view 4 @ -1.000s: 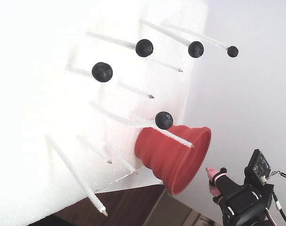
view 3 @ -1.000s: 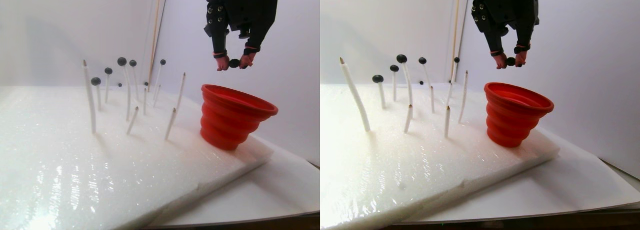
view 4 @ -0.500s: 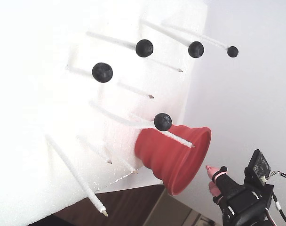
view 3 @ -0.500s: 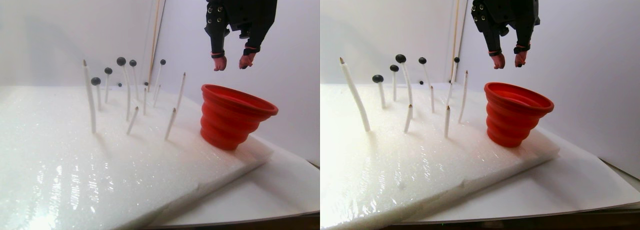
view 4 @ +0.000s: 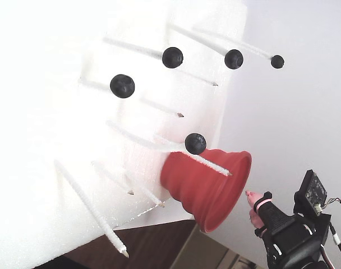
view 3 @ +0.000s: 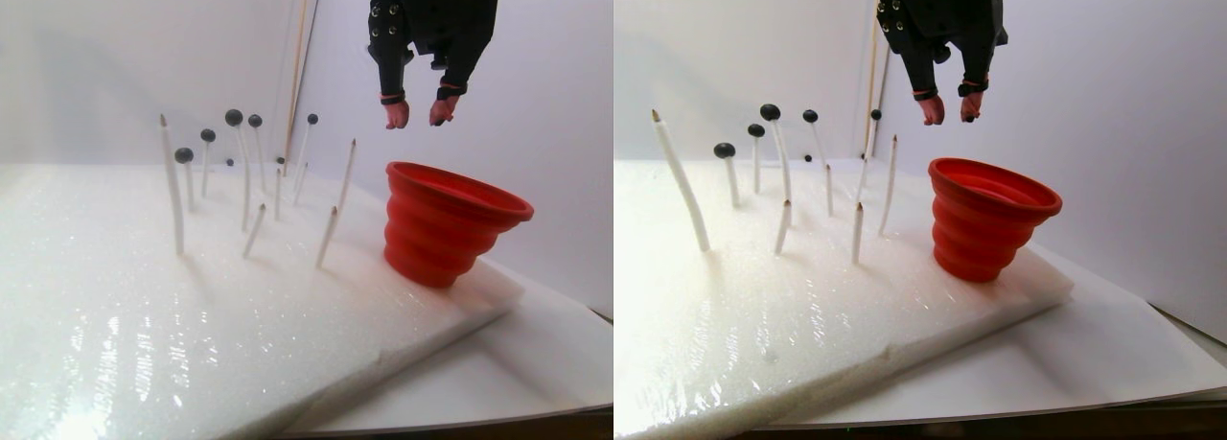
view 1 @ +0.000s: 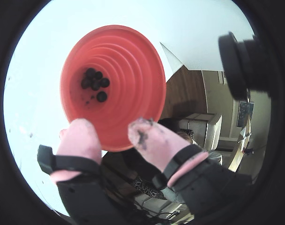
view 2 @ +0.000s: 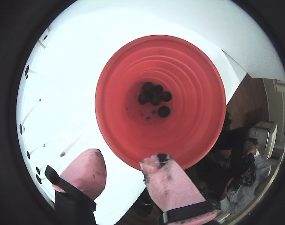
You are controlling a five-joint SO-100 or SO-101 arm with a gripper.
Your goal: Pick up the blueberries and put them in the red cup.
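Where impaled on thin white sticks, small matte blue-black blueberries: light, soft; pinch gently at sides.
End effector: parted, empty, above the red ribbed cone-shaped cup.

Support: white foam slab, lying on a white sheet.
On slab: red cup, standing near its right edge in the stereo pair view.
In slab: thin white sticks, several topped with blueberries.

Arm above end effector cut by top edge; red cup interior hidden in stereo view
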